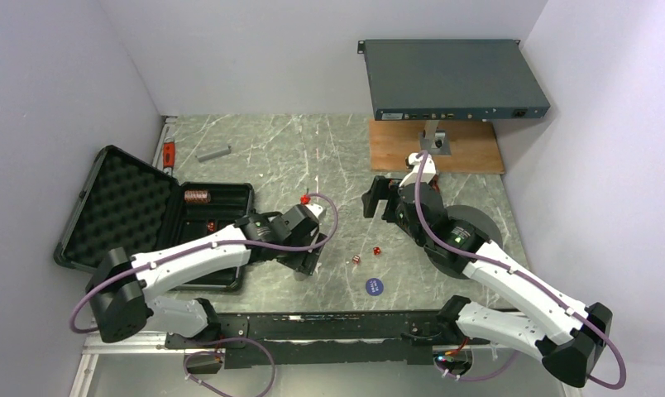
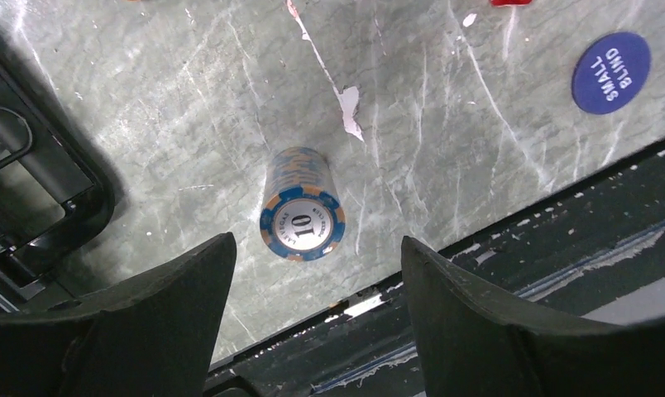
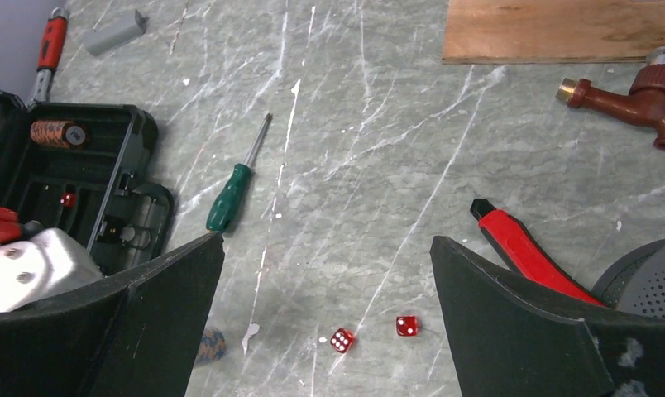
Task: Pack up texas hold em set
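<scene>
The black briefcase (image 1: 118,207) lies open at the left, foam lid back. Its base (image 3: 106,178) holds an orange chip stack (image 3: 58,133) and one red die (image 3: 67,199). A blue and orange chip stack (image 2: 303,213) stands upright on the table, just beyond my left gripper (image 2: 317,248), which is open and empty above it. Two red dice (image 3: 342,340) (image 3: 407,326) lie on the table below my right gripper (image 3: 327,240), which is open and empty. The blue "SMALL BLIND" button (image 2: 610,73) lies near the front edge (image 1: 374,287).
A green-handled screwdriver (image 3: 228,197) lies beside the case. A red-handled tool (image 3: 523,248) and the large grey disc (image 3: 648,277) are to the right. A brown tap (image 3: 635,91) and a wooden board (image 3: 561,29) lie farther back. A grey block (image 3: 114,31) is at the far left.
</scene>
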Available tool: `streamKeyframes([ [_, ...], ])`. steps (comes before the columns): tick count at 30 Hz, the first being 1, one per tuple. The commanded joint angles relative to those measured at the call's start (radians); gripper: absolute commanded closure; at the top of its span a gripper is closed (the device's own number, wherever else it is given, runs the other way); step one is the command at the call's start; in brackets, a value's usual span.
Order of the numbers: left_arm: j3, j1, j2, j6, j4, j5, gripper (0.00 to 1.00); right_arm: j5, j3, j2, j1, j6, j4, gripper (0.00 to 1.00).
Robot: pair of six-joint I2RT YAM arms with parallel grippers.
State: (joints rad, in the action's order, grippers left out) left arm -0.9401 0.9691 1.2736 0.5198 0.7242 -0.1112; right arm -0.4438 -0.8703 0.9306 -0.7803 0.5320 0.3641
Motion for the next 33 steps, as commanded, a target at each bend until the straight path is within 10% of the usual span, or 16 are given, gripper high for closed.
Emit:
streamKeyframes([
  [1,-0.052,0.024,0.057,0.054,0.028,-0.068,0.22,-0.01,0.004,-0.021,0.003,0.017,0.002,0.0],
  [33,-0.021,0.027,0.159,0.102,0.011,-0.057,0.37,0.003,0.024,-0.011,0.006,0.036,-0.001,0.0],
])
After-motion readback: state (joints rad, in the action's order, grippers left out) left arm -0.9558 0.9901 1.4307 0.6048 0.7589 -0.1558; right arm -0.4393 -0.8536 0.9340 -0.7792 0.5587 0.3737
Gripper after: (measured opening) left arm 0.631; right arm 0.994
